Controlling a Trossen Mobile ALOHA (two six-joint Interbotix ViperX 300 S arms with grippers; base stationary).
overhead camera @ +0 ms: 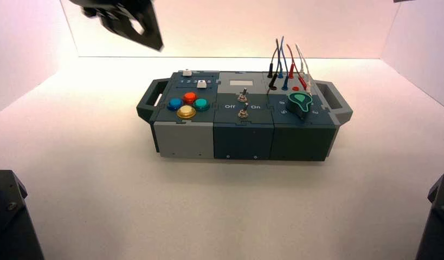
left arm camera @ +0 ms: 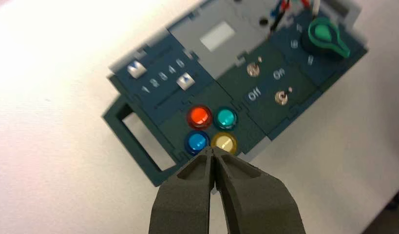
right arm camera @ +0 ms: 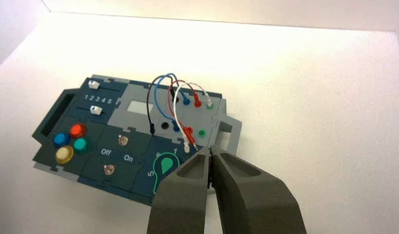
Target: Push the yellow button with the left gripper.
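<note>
Plain matte white tabletop [overhead camera: 100, 179] spreads around the dark teal control box [overhead camera: 241, 135] on all sides. Smooth white back wall [overhead camera: 263, 27] rises behind the box; angled white side panels [overhead camera: 24, 54] flank it. Warm light brightens the surface beyond.

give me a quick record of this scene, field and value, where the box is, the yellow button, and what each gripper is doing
box: dark box on a white table, handles at both ends
yellow button: in the four-button cluster at the box's left end, nearest the front edge, beside the blue button
other buttons: red button and teal button behind them
left gripper: shut, raised above the box, tips pointing at the cluster, not touching
right gripper: shut, held up off to the right of the box
button pressed: not yet
</note>
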